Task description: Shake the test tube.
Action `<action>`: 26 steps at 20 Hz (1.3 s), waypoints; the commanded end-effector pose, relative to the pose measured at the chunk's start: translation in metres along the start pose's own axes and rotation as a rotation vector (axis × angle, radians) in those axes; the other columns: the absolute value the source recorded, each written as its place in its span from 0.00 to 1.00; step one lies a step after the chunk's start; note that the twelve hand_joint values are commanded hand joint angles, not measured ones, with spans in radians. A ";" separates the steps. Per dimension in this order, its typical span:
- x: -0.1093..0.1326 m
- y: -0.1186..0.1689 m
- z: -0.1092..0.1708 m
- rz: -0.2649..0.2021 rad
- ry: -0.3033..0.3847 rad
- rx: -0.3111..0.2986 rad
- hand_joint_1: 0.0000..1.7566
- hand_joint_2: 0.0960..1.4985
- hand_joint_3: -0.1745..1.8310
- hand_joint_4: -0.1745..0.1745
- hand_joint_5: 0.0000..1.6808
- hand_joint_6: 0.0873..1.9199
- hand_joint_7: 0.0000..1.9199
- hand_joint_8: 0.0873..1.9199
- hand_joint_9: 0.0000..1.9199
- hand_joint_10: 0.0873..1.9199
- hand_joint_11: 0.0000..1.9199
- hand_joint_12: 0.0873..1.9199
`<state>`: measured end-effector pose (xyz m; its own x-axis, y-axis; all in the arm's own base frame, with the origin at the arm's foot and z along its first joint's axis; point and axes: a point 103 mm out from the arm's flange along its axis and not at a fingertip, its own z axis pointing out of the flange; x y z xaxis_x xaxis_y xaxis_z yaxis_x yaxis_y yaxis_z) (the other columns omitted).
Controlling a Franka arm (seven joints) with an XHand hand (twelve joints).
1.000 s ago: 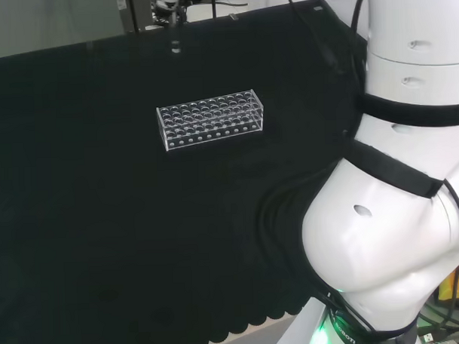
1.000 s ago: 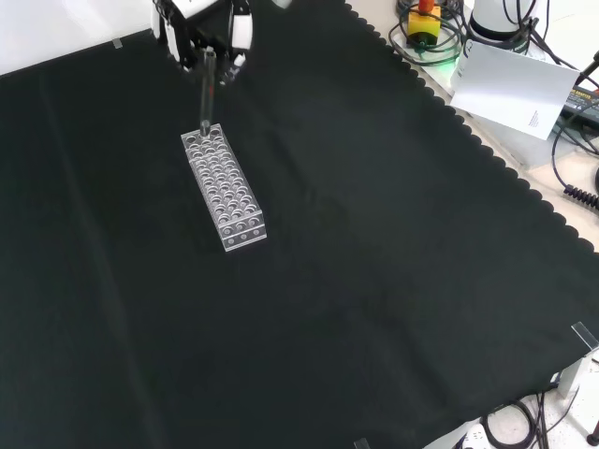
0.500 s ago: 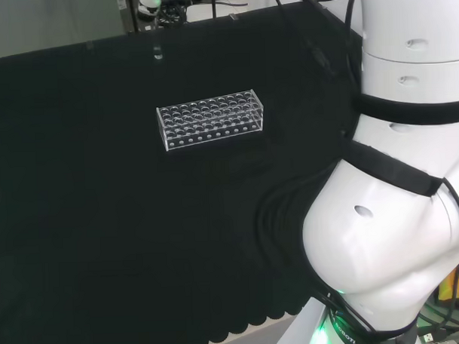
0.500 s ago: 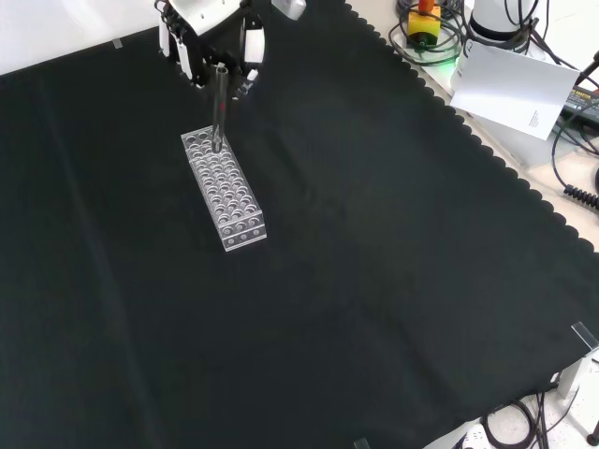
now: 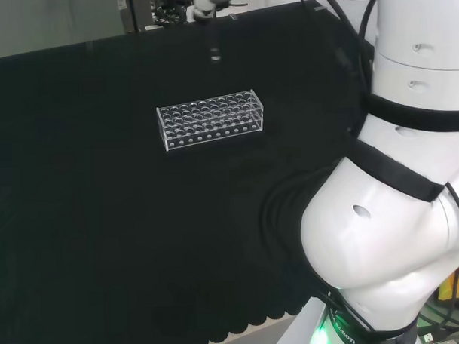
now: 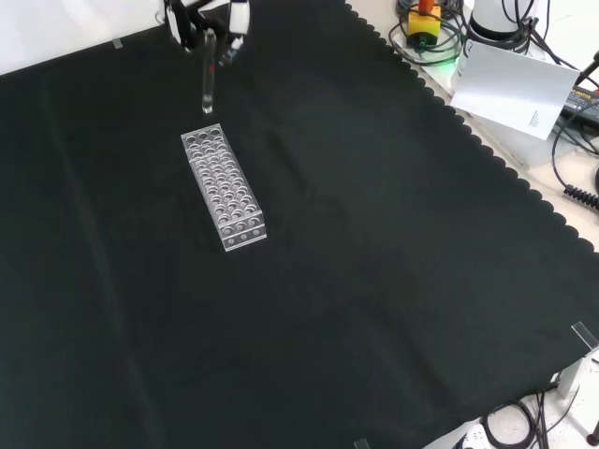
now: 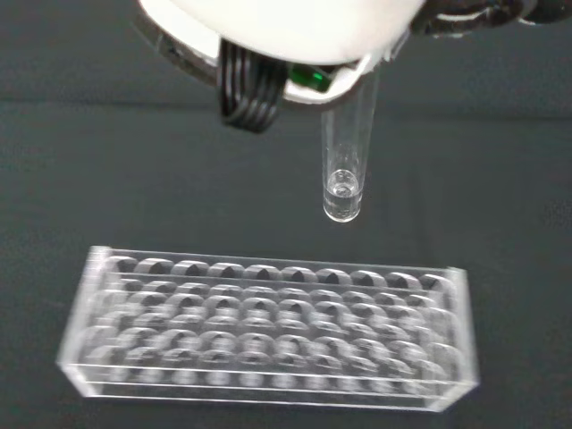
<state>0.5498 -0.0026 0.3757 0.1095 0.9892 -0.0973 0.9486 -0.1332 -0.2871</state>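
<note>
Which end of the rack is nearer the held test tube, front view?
The upper end of the rack: the test tube, held by the hand, hangs just beyond it; the lower end lies farther off.

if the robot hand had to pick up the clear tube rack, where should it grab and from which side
Probably across the rack's two long side walls near the middle, coming straight down from above. It is a long, narrow block lying flat on the cloth with bare cloth along both long sides. The robot hand holds the test tube now.
</note>
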 end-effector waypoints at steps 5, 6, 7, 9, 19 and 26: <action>-0.098 -0.015 0.004 0.189 -0.042 0.006 0.70 0.37 0.42 0.00 0.83 0.20 0.97 0.18 0.89 0.12 0.55 0.52; -0.102 -0.016 0.002 0.197 -0.044 0.002 0.70 0.37 0.42 0.00 0.83 0.20 0.97 0.18 0.89 0.12 0.55 0.52; -0.105 -0.016 0.000 0.206 -0.042 -0.002 0.70 0.37 0.42 0.00 0.83 0.20 0.97 0.18 0.89 0.12 0.55 0.52; -0.109 -0.015 -0.003 0.215 -0.038 -0.011 0.70 0.37 0.42 0.00 0.83 0.20 0.97 0.18 0.89 0.12 0.55 0.52; -0.050 -0.007 0.006 0.093 0.006 0.000 0.70 0.37 0.42 0.00 0.83 0.20 0.97 0.18 0.89 0.12 0.55 0.52; 0.011 -0.001 0.005 -0.026 0.047 -0.003 0.70 0.37 0.42 0.00 0.83 0.20 0.97 0.18 0.89 0.12 0.55 0.52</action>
<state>0.5414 -0.0258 0.3735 0.1610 0.9833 -0.0854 0.9417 -0.1789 -0.2849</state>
